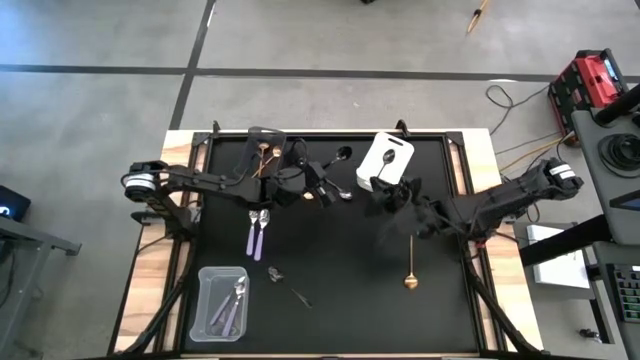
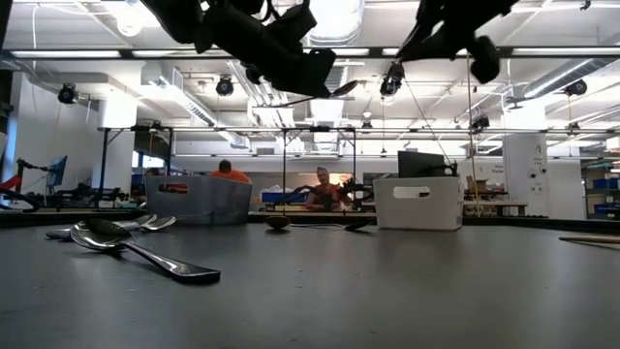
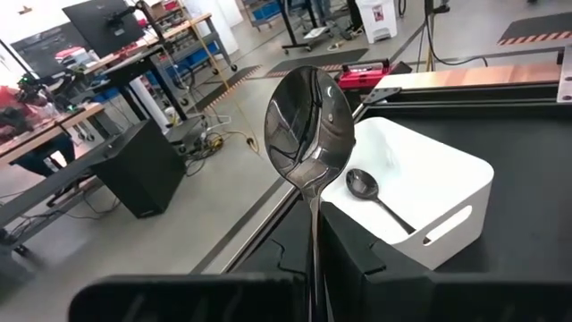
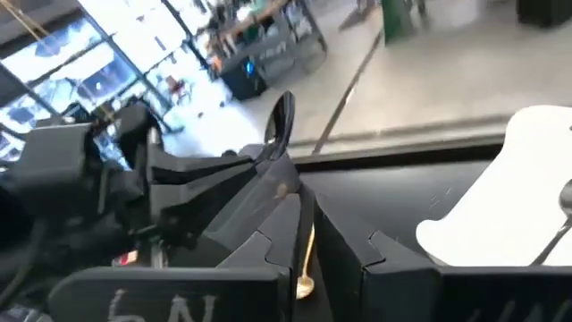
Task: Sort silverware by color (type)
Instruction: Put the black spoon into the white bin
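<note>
Left gripper [image 1: 322,193]: I clenched a dark spoon [image 3: 310,134] by its handle, aloft near the worktop's back edge
Risk: thin handle could swivel, missing the white bin [image 3: 429,192]
Right gripper [image 1: 383,203]: pinched shut beside that bin, crowding me

Colour survey: black table mat [image 1: 330,270] as reference surface.

White bin [image 1: 385,160] at the mat's far edge holds one dark grey-black spoon [image 3: 375,199]. Clear bin [image 1: 222,303] at the mat's near left corner holds silver spoons with lilac handles [image 1: 232,305]. Two more lilac-handled spoons [image 1: 258,235] lie on the mat just beyond that clear bin. A gold spoon [image 1: 411,268] lies on the mat's right part. A dark, mirror-shiny spoon [image 3: 309,134] is raised above the mat beside the white bin. The mat sits on pale wood [image 1: 150,280]. Both arms are black.
</note>
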`<state>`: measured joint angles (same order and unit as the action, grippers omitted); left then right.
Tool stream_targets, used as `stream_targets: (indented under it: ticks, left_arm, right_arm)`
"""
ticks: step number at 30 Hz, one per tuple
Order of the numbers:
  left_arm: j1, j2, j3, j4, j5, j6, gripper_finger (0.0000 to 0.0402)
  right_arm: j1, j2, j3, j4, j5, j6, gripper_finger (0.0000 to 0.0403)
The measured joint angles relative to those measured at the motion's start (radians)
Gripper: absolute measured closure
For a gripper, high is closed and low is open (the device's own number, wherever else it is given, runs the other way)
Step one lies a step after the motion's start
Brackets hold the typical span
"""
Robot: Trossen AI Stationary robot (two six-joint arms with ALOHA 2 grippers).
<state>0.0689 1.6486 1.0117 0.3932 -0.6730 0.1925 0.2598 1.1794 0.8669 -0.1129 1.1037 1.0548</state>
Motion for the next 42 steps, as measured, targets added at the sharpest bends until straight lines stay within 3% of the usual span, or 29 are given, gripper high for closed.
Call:
stream_targets:
  ticks: [7,12,20,26,34,42]
  left_arm:
    - [-0.001,0.0,0.005,0.001,0.001,-0.001,0.0401]
    - [-0.001,0.0,0.005,-0.001,0.003,-0.001,0.0401]
    - [-0.001,0.0,0.005,0.006,0.003,-0.004,0.0401]
    - [-0.004,0.0,0.007,0.008,0.003,-0.012,0.0401]
    - [-0.008,0.0,0.007,0.012,0.004,-0.023,0.0401]
    - [-0.009,0.001,0.007,0.012,0.004,-0.028,0.0401]
  right_arm:
    - [-0.196,-0.003,0.0,0.023,-0.282,-0.023,0.0355]
    - [-0.272,0.009,0.0,0.054,-0.366,-0.042,0.0307]
    - [-0.28,0.081,0.0,0.297,-0.379,-0.183,0.0225]
    - [-0.291,0.127,0.001,0.371,-0.324,-0.196,0.0195]
    - [-0.308,0.183,0.001,0.491,-0.326,-0.271,0.0202]
    - [-0.313,0.23,0.001,0.599,-0.328,-0.349,0.024]
